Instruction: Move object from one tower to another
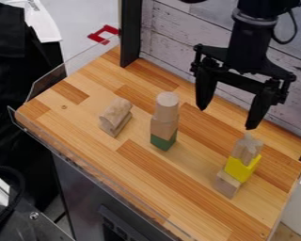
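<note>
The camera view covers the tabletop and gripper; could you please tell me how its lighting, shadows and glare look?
In the camera view, light falls fairly evenly on the wooden tabletop, with soft, faint shading and no strong glare; the yellow block stands out brightly, while the black gripper reads dark, with little surface detail.
</note>
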`<action>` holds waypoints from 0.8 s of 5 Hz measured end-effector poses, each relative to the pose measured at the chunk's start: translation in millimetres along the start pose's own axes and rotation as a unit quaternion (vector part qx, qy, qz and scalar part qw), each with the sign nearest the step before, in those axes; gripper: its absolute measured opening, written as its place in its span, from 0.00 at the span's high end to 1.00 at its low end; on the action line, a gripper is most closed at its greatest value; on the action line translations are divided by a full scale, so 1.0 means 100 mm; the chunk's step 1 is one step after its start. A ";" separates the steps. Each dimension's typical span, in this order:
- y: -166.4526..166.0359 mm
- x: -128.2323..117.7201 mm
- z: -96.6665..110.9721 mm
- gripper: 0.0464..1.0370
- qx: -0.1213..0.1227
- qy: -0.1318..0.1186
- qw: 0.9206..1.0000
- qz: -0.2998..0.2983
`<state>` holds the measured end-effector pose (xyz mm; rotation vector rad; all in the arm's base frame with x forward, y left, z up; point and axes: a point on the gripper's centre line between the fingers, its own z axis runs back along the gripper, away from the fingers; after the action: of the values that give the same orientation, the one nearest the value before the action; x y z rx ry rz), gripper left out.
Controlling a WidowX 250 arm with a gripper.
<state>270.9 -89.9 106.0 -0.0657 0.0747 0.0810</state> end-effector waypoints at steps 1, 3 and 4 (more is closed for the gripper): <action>0.02 -0.02 -0.11 0.04 0.007 0.019 1.000 0.001; -0.07 -0.03 -0.12 0.04 0.002 0.015 1.000 -0.007; -0.14 -0.06 -0.16 0.04 0.002 0.018 1.000 -0.016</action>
<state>265.4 -104.9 91.4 -0.0641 0.1107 0.0481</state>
